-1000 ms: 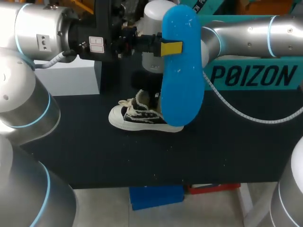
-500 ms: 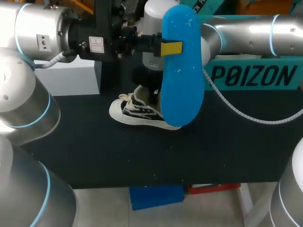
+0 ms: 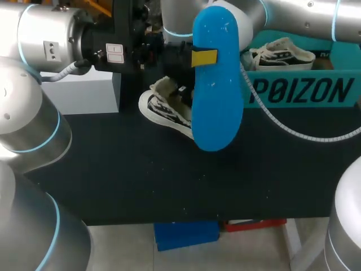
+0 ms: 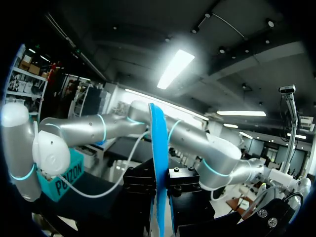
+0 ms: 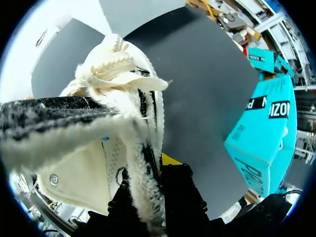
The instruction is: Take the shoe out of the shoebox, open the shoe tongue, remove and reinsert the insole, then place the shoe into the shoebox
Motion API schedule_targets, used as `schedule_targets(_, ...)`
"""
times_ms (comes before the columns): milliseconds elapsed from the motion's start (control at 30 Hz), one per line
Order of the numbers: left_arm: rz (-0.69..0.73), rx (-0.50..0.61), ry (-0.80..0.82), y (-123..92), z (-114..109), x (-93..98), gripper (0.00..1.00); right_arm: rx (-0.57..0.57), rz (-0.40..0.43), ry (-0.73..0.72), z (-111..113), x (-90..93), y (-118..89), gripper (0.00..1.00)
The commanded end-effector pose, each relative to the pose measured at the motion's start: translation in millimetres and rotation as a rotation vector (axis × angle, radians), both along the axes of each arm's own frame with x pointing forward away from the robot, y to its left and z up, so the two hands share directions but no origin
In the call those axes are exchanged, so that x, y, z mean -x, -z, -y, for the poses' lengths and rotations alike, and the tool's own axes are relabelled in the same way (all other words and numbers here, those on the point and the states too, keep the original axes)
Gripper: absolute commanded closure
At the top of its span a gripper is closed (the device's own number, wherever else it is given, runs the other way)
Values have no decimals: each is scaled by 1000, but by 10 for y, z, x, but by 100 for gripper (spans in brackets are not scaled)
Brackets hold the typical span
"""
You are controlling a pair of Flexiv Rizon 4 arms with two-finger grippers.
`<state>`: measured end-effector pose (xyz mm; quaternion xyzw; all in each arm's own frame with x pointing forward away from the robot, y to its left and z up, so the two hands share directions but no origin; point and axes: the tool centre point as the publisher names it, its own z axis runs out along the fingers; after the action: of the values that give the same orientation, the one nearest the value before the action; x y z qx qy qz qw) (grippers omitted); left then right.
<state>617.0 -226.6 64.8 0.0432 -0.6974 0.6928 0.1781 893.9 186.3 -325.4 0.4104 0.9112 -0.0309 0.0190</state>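
My left gripper [image 3: 204, 57] is shut on a bright blue insole [image 3: 217, 84] and holds it upright, high above the table. In the left wrist view the insole [image 4: 158, 163] stands edge-on between the fingers. Behind the insole, a black-and-white sneaker [image 3: 166, 107] with fleecy cream lining hangs tilted above the black table, toe to the left. My right gripper [image 5: 148, 170] is shut on the side wall of that sneaker [image 5: 113, 123] at its opening. The teal shoebox [image 3: 304, 90] stands at the back right and holds a second sneaker [image 3: 282, 53].
A white block [image 3: 84, 93] sits at the back left of the black table [image 3: 169, 180]. My right arm [image 3: 304, 17] crosses above the shoebox. In the right wrist view the shoebox [image 5: 261, 133] lies off to the gripper's side, with bare table between.
My right arm has lifted the sneaker off the table and tilted it, moving up and back; the second sneaker in the box is now uncovered. The left arm and insole have stayed still.
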Motion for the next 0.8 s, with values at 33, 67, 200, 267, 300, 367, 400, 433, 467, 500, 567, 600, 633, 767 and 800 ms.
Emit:
schedule_targets(33,0,-2,-3,6,13,7,100,44,195,701,67,18,-28,100)
schedule_targets(67,0,-2,-3,6,13,7,100,47,207,733,73,9,-18,100)
schedule_targets(200,0,-2,-3,6,13,7,100,55,259,842,100,-34,7,100)
schedule_targets(267,0,-2,-3,6,13,7,100,47,278,893,111,-54,17,100)
schedule_targets(300,0,-2,-3,6,13,7,100,45,285,906,110,-58,22,100)
schedule_targets(367,0,-2,-3,6,13,7,100,28,294,940,111,-74,39,100)
schedule_targets(400,0,-2,-3,6,13,7,100,24,312,950,112,-84,48,100)
schedule_targets(433,0,-2,-3,6,13,7,100,21,309,961,117,-90,69,100)
schedule_targets(467,0,-2,-3,6,13,7,100,15,303,959,117,-94,96,100)
schedule_targets(500,0,-2,-3,6,13,7,100,11,302,973,123,-99,126,100)
schedule_targets(567,0,-2,-3,6,13,7,100,11,300,996,150,-103,190,100)
schedule_targets(600,0,-2,-3,6,13,7,100,11,299,998,159,-105,215,100)
schedule_targets(633,0,-2,-3,6,13,7,100,21,299,1007,175,-107,269,100)
schedule_targets(767,0,-2,-3,6,13,7,100,10,292,1009,206,-119,411,100)
schedule_targets(800,0,-2,-3,6,13,7,100,9,290,1015,219,-119,442,100)
